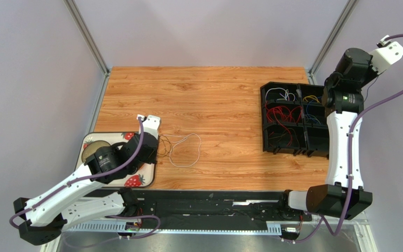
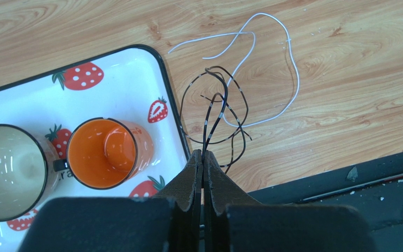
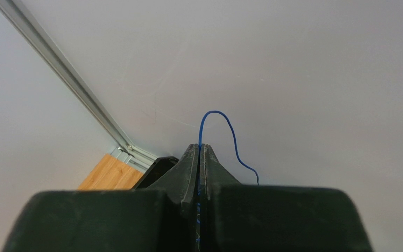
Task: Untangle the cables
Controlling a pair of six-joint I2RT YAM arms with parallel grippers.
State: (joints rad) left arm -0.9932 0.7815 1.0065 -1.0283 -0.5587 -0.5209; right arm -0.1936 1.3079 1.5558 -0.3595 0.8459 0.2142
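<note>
The left gripper [image 2: 202, 156] is held well above the near left part of the wooden table [image 1: 214, 94]. Its jaws are pinched tight on a thin dark cable with pale bands [image 2: 205, 134]. That cable loops loosely just past the fingertips and crosses a thin white cable [image 2: 297, 73], which sprawls on the wood a little farther right. Just left of them lies a white strawberry-print tray [image 2: 125, 89] holding an orange mug [image 2: 104, 152] and a cream mug [image 2: 9, 168].

The right gripper [image 3: 199, 149] is raised at the far right, clamped on a thin blue cable [image 3: 215, 111] that arches above its tips. Below that arm, a black compartment box [image 1: 264, 121] on the right side of the table holds more curled cables, red ones [image 1: 282, 113] among them.
</note>
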